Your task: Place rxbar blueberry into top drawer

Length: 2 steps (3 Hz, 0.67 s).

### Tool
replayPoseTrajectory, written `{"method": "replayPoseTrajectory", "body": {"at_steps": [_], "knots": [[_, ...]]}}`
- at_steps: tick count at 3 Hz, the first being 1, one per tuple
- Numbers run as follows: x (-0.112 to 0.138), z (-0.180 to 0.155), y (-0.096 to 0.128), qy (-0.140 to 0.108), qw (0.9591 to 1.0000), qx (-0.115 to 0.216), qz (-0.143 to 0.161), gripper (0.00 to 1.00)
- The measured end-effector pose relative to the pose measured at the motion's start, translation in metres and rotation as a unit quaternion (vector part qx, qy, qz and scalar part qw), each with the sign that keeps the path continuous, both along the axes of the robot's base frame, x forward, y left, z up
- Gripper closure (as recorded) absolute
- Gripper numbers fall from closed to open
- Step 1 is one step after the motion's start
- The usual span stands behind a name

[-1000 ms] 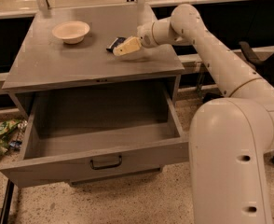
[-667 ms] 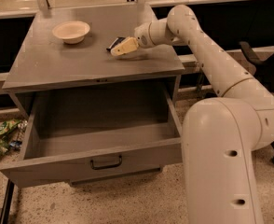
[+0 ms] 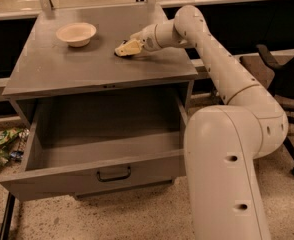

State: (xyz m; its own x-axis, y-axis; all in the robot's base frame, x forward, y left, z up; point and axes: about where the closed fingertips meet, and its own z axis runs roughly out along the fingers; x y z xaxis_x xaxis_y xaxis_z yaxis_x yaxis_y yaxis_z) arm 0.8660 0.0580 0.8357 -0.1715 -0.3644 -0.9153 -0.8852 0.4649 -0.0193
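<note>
My gripper [image 3: 127, 48] is low over the grey cabinet top [image 3: 87, 69], right of the middle, reaching in from the right. The rxbar blueberry is almost wholly hidden under it; only a dark sliver [image 3: 118, 54] shows at the gripper's lower left edge. The top drawer [image 3: 87, 170] is pulled wide open below the cabinet top and shows nothing inside. Its small dark bar handle [image 3: 113, 174] sits centred on the front.
A cream round bowl [image 3: 76, 34] stands on the cabinet top, back left of the gripper. My white arm and base [image 3: 227, 159] fill the right side next to the drawer. A dark office chair [image 3: 282, 79] stands at the right. Crumpled wrappers [image 3: 2, 146] lie on the floor at the left.
The gripper has moved slightly left over the dark bar, which now shows less than before. The drawer and the bowl have not moved.
</note>
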Motion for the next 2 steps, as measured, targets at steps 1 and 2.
{"method": "replayPoseTrajectory", "body": {"at_steps": [1,2], "knots": [[-0.008,-0.009,0.001,0.009,0.9998,-0.008,0.019,0.67],[-0.021,-0.010,-0.001,0.006,0.9991,-0.011,0.040,0.90]]}}
